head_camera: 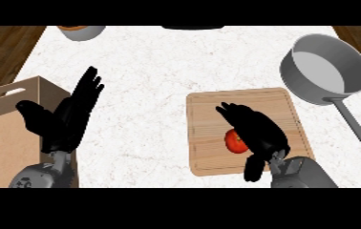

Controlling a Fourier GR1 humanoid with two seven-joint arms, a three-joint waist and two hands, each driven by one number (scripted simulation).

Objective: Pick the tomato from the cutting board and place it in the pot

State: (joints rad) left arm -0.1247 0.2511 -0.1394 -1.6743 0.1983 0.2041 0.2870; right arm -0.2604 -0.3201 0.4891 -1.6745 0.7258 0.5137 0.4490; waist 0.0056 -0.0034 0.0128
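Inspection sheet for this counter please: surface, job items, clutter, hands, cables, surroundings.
Surface: white marble counter, with a wooden cutting board at centre right.
Job's things: tomato on the board, partly hidden by the right hand; grey pot at upper right, nothing seen inside.
Clutter: wooden box at the left edge; bowl at top left; dark object cut off at the top.
Hands: left hand open, resting, fingers up; right hand open over the tomato.
Cables: nothing seen.
Surroundings: brown wood at the top corners.
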